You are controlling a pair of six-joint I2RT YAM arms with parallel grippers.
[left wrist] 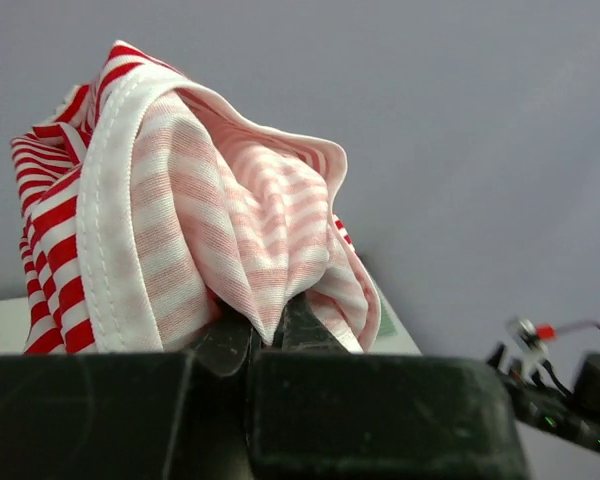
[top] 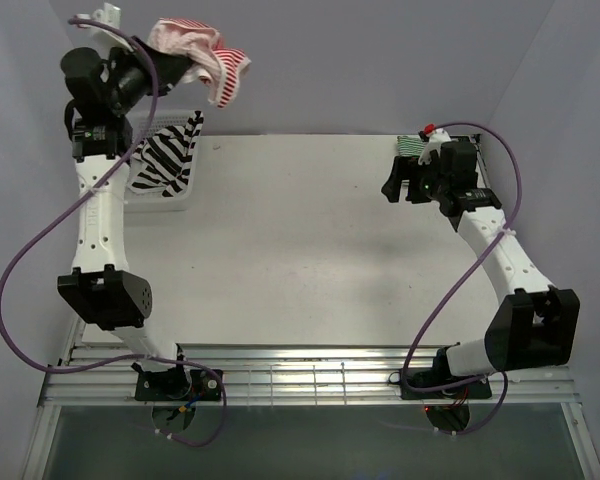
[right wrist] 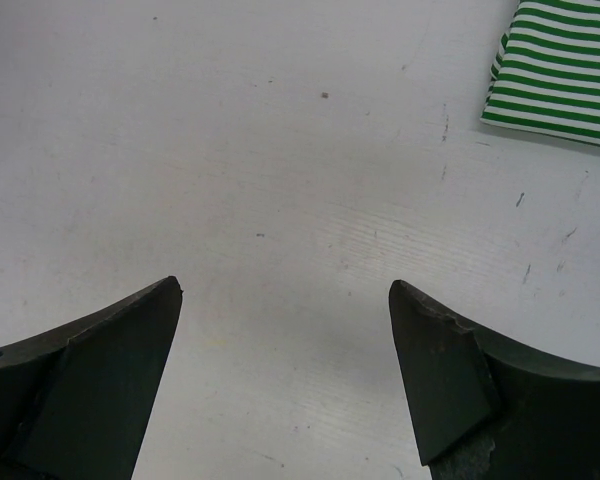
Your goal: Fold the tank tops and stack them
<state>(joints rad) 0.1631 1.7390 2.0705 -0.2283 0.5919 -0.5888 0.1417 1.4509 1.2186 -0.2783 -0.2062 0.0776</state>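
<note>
The left pincer (left wrist: 270,335) pinches the red top (left wrist: 180,220) aloft, bunched; soft and limp, probably best regripped at corners. The right pincer (right wrist: 285,290) gapes wide, empty.

The middle of the bench (top: 300,250) is a wide, bare white patch. A gripper could slide across it from side to side. At the far left the white basket (top: 162,203) stands in the way, with the black-and-white top (top: 170,155) hanging over its rim. High above it, the left gripper (top: 175,68) is clamped on the bunched red-and-white top (top: 205,55), which fills the air there. In the far right corner lies the green-and-white top (right wrist: 560,70), near the right gripper (right wrist: 285,288), whose jaws stand wide over bare bench. Grey walls (top: 380,60) close in the back and both sides.
</note>
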